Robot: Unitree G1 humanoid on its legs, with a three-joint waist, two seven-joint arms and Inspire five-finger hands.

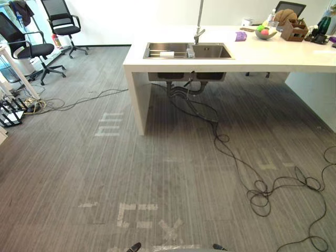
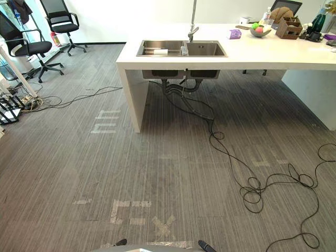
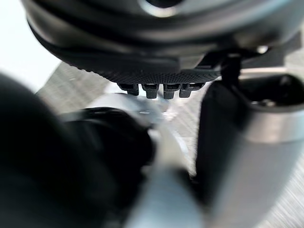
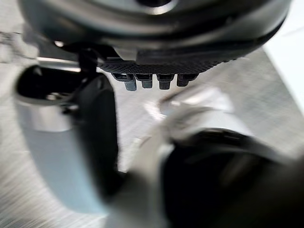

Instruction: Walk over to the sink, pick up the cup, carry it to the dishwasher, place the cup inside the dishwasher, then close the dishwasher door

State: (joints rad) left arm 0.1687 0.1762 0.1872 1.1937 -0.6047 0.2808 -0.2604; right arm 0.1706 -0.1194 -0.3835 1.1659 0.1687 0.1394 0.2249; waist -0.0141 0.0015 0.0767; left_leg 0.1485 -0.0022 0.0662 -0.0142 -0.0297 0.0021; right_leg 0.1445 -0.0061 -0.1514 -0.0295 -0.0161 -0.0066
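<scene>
Spotted what looks like the cup (image 1: pixel 190 52) in the sink (image 1: pixel 220 51), at the divider between the two basins, right by the faucet (image 1: pixel 199 23), all set into the white surface (image 1: pixel 273 55). Seems upright, but too small to swear to it. Sits well apart across open floor (image 1: pixel 157 173), pretty much dead ahead, so can't call either arm nearer. Got the left robot hand (image 3: pixel 161 71) and right robot hand (image 4: pixel 152 66) both loose, fingers relaxed, nothing held. Needs walking before any reaching, reckon.

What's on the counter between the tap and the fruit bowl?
A small purple thing sits between the tap and the fruit bowl, in both eye views.
</scene>
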